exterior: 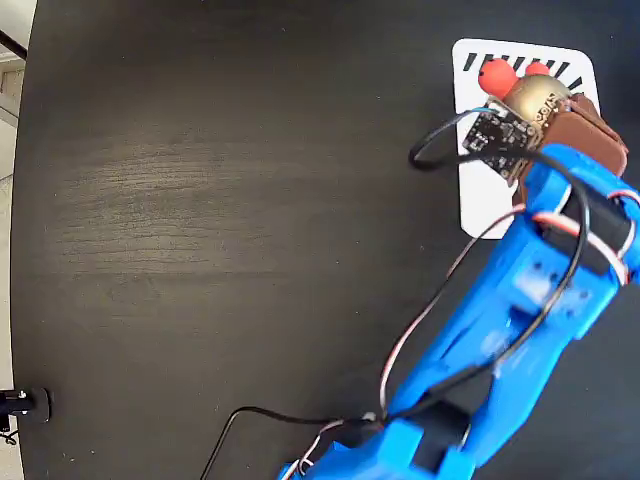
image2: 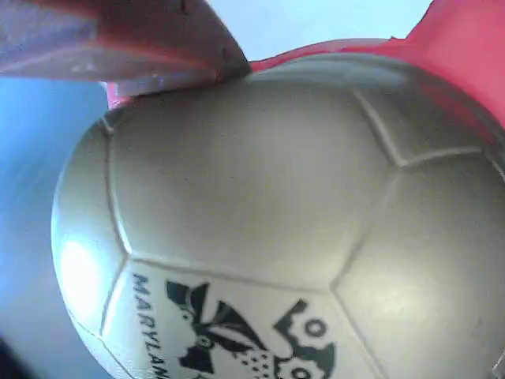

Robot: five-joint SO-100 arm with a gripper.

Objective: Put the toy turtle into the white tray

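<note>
- The hand, brown-fingered on a blue arm, sits over the upper part of the white tray.
- The toy turtle lies within the tray's outline, near its striped top edge; two red-orange parts project toward the stripes.
- The hand is clenched on the toy turtle; a finger presses the shell's upper rim in the wrist view.
- The shell fills the wrist view, its dark printed mark low.
- Whether the turtle rests on the tray surface cannot be told.
- The tray lies on the dark desk, by its right side.
</note>
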